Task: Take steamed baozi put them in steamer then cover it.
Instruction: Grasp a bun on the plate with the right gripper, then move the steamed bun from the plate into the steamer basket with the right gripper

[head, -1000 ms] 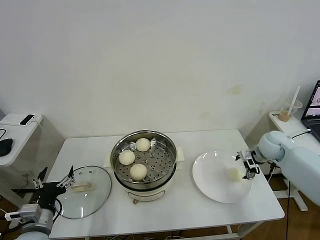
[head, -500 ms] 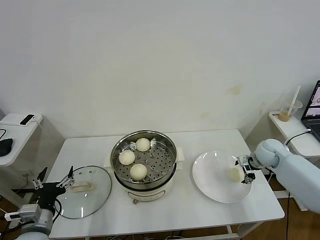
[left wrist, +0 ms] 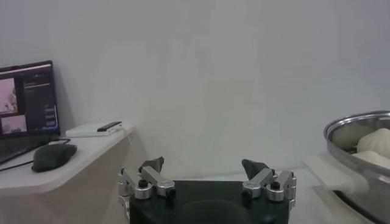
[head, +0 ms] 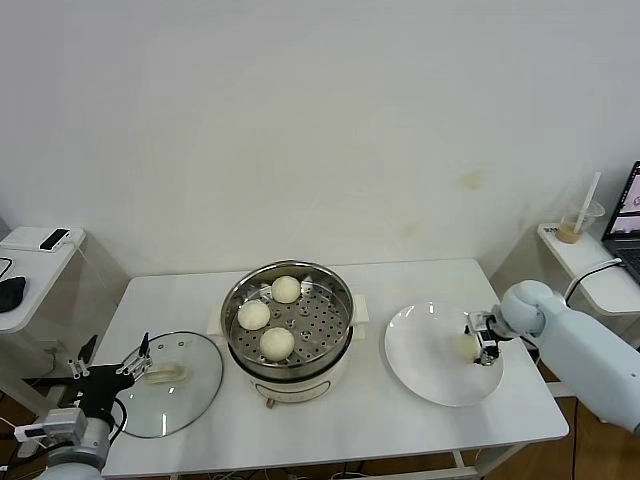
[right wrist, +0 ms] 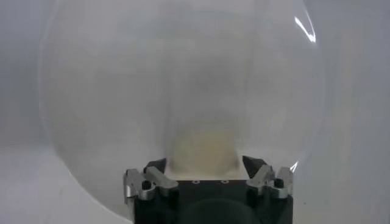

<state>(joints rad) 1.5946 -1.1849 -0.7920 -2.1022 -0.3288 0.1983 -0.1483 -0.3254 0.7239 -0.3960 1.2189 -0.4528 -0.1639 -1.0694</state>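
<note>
Three steamed baozi (head: 277,342) lie on the perforated tray of the steamer (head: 235,300) at mid-table. One more baozi (head: 463,346) rests on the white plate (head: 430,375) to the right. My right gripper (head: 478,340) is low over the plate's right side, open, with that baozi (right wrist: 202,152) between its fingertips (right wrist: 157,164); whether they touch it I cannot tell. The cover (head: 195,385), a glass lid with a cream handle, lies flat left of the steamer. My left gripper (head: 110,365) hangs open at the table's front left corner, just beside the lid.
A side desk with a phone (head: 52,239) and a mouse stands at the far left. A drink cup with a straw (head: 578,222) and a laptop sit on a small table at the far right. The steamer's rim (left wrist: 359,131) shows in the left wrist view.
My right gripper has come down over the baozi on the plate and now straddles it. The left arm has barely moved.
</note>
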